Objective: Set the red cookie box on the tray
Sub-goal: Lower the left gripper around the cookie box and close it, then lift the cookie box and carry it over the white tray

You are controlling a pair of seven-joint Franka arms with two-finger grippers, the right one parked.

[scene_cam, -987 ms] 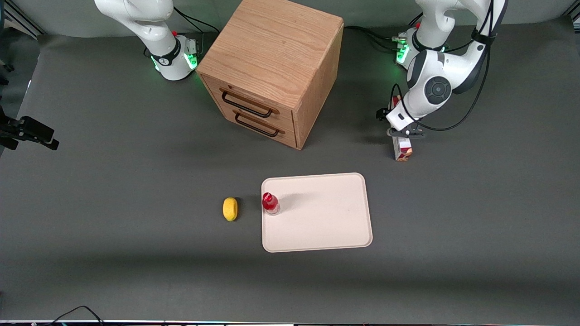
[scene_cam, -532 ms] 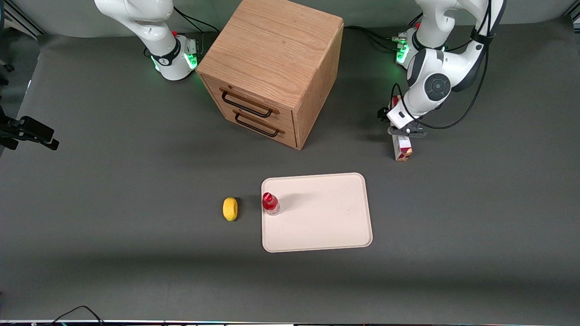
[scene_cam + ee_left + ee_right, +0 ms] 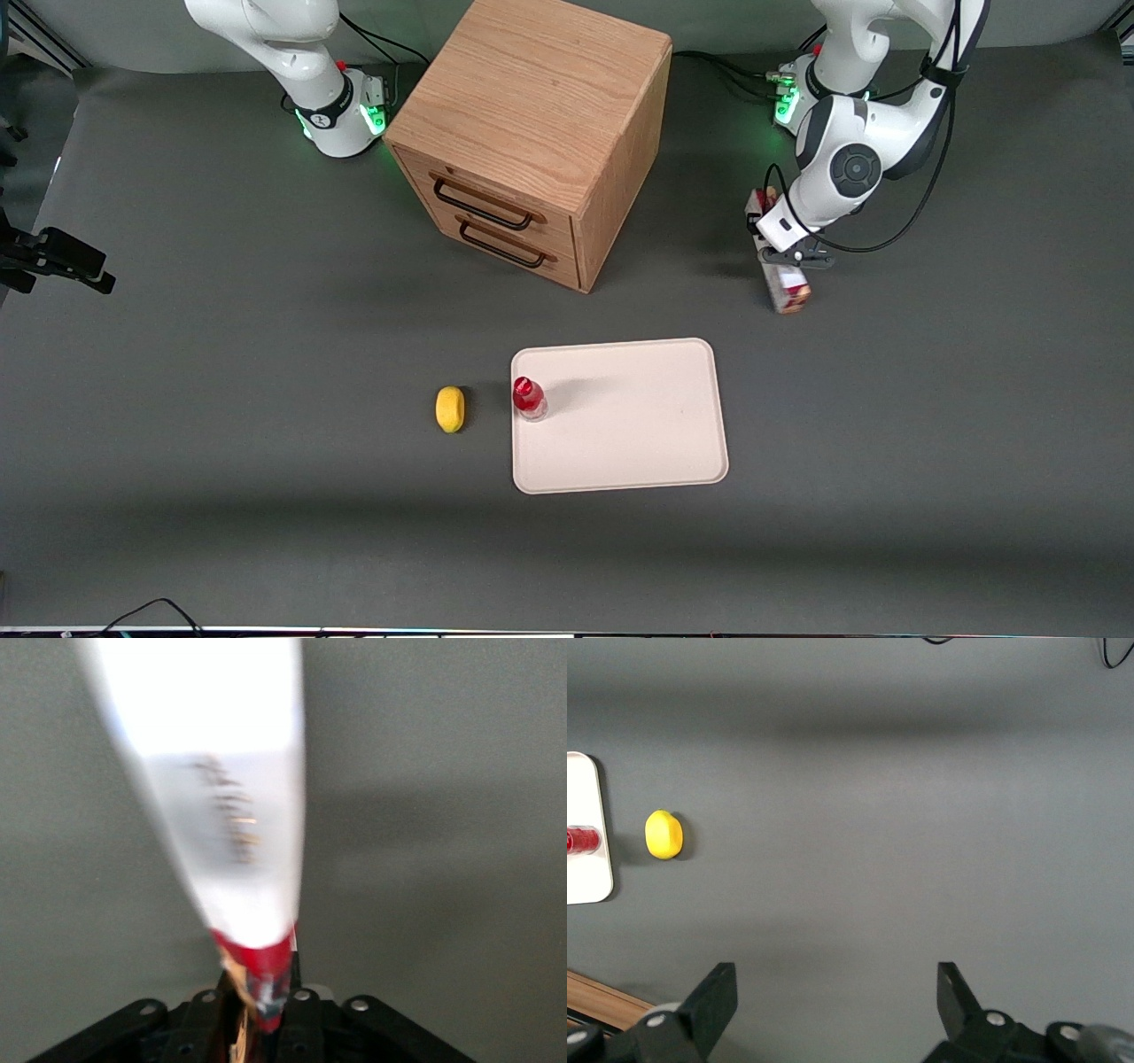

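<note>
Box first: the red cookie box (image 3: 785,288) now sits skewed. A second ago it lay straight on the mat under the working arm; now its end away from the front camera has swung toward the cabinet (image 3: 532,133) and shows beside the wrist, while the brownish end stays near the table. I read that as the start of a lift, with the box pivoting in the grip.

From the wrist camera I see the gripper (image 3: 266,1001) pinched on the red end of the box, its fingers (image 3: 301,1010) pressed against the cardboard from both sides, and the white section stretches out ahead, blurred by motion. The grip sits at one end, so I expect the long box to droop or twist as I carry it.

The tray (image 3: 638,461) lies nearer the front camera, well apart from the box. A small red-capped bottle (image 3: 529,397) stands at its edge toward the parked arm, with a yellow lemon-like object (image 3: 450,408) just beside the tray. The tray's working-arm half is bare, so I would aim there.
</note>
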